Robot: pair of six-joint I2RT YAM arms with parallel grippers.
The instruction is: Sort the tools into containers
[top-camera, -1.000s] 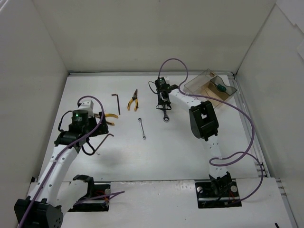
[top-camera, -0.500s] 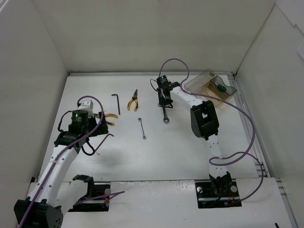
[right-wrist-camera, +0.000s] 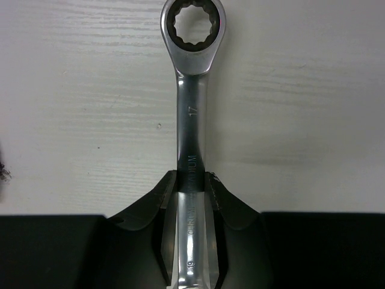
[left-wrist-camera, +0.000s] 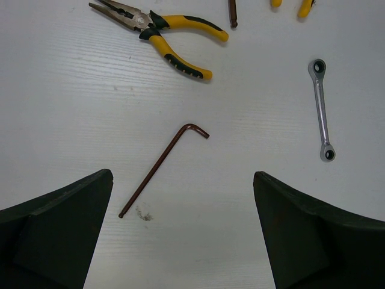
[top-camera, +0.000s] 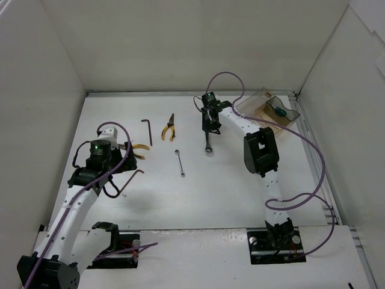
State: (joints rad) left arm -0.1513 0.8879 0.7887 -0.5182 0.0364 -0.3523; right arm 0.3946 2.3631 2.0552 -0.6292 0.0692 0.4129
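My right gripper (top-camera: 210, 124) is shut on the shaft of a large silver wrench (top-camera: 208, 139). In the right wrist view the wrench (right-wrist-camera: 191, 114) sticks out past the gripper (right-wrist-camera: 191, 180), ring end forward, close over the table. The clear smoky box (top-camera: 263, 101) stands at the back right with the green-handled screwdriver (top-camera: 279, 111) inside. My left gripper (top-camera: 118, 170) is open and empty (left-wrist-camera: 183, 198) above a brown hex key (left-wrist-camera: 162, 171), which also shows in the top view (top-camera: 133, 179).
A small silver wrench (top-camera: 180, 163) lies mid-table, and shows in the left wrist view (left-wrist-camera: 322, 111). Yellow-handled pliers (top-camera: 169, 127) and a dark hex key (top-camera: 148, 130) lie further back. A second pair of pliers (left-wrist-camera: 162, 36) lies beside the left arm. Purple cables (top-camera: 313, 156) loop along the right side.
My right gripper has turned a little with the large wrench in it. The left arm has not moved.
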